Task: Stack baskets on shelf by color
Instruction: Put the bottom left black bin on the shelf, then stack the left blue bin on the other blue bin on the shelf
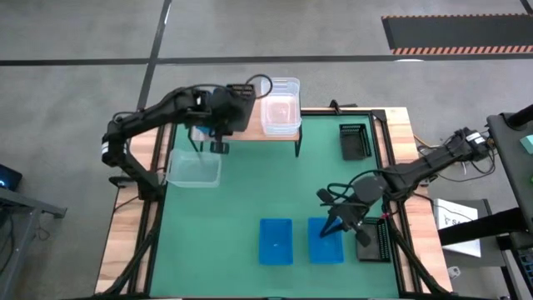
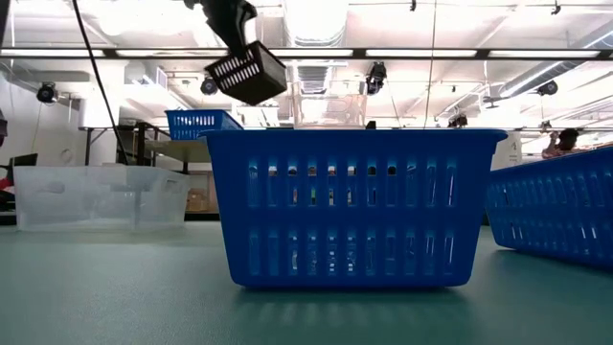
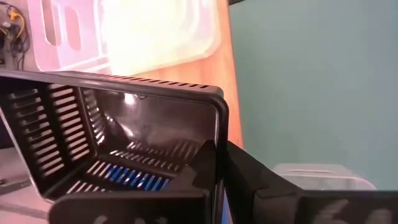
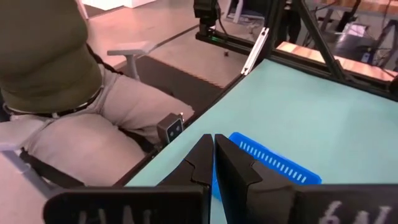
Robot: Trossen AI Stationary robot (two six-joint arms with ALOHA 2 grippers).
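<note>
A black mesh basket (image 3: 118,149) is pinched by one wall between the closed fingers of the left gripper (image 1: 220,143) and carried tilted in the air over the shelf (image 1: 287,133) at the bench's far edge. Through its slotted bottom some blue is seen, so it's probably hung above a blue basket (image 2: 203,123) sitting at the shelf's left end. Gripping the thin wall looks like the easiest hold on a tray this shape, though it leaves the basket hanging crooked, which will need sorting out before it's set down.

The clear baskets (image 1: 281,112) are already parked on the right part of the shelf, what looks like a nested stack. One more clear basket (image 1: 195,168) is left on the green mat by the bench's left edge, just in front of the shelf.

The right gripper (image 1: 340,223) is held high over the near part of the bench with its fingers pressed shut on nothing, right over the edge of a blue basket (image 1: 326,240); another blue basket (image 1: 276,242) lies just beside that one. Two black baskets are also out: a black basket (image 1: 356,141) near the far right corner and a black basket (image 1: 373,243) along the right edge. So sorting is judged partly done.

A seated person (image 4: 56,93) is visible beyond the bench edge. No readable brand or writing is made out anywhere.
</note>
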